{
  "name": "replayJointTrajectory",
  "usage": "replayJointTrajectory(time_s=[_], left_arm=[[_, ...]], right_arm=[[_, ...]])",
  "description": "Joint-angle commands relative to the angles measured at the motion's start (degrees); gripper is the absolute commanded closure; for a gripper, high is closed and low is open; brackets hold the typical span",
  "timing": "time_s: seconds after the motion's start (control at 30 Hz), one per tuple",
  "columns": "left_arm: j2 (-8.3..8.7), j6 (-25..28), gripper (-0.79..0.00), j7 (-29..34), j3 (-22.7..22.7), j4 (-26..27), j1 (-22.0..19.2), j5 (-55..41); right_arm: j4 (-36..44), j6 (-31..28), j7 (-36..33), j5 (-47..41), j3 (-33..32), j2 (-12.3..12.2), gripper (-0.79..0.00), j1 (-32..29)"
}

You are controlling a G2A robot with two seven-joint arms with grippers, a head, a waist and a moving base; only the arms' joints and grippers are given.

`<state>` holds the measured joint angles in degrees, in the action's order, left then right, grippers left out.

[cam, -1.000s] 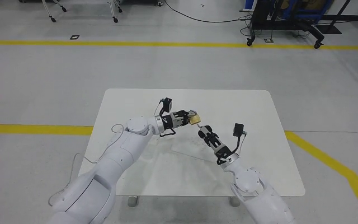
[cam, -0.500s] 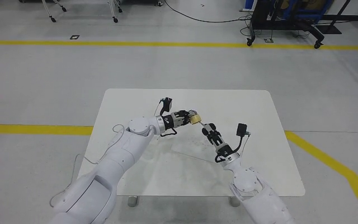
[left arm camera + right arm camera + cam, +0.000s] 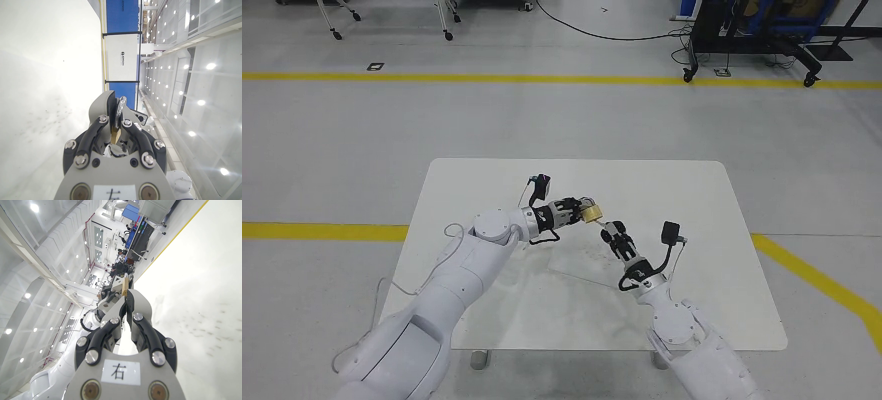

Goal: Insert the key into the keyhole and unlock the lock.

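Observation:
A brass padlock with a silver shackle hangs above the middle of the white table. My left gripper is shut on it, and its brass body sticks out from the pads. My right gripper is just to the right of the padlock, tips pointing at it. Its fingers are pressed together on the key, whose blade sticks out towards the padlock. In the right wrist view the padlock stands right at the fingertips, touching or nearly so.
Both arms meet over the table's centre. The tabletop around them is bare, with faint scuff marks. Yellow floor lines and wheeled racks lie far beyond the table.
My right gripper has barely moved, staying close to the padlock. The left arm and the padlock have held still.

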<state>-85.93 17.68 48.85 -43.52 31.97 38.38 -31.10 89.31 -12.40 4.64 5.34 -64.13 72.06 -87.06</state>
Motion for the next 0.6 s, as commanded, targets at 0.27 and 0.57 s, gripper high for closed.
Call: replayJointTrajectory(time_s=[0.27,0.57], left_arm=[[-0.28,-3.1,0.0,-0.6,-1.6,-0.6,0.3,-0.9],[-0.75,-6.8,0.0,1.5,-2.2,-1.4,-0.1,-0.8]], right_arm=[[0.6,-2.1,2.0,3.5,-1.2,0.2,0.0,-0.7],[-3.0,-3.8,8.1,19.6,-1.0,0.3,0.0,1.7]])
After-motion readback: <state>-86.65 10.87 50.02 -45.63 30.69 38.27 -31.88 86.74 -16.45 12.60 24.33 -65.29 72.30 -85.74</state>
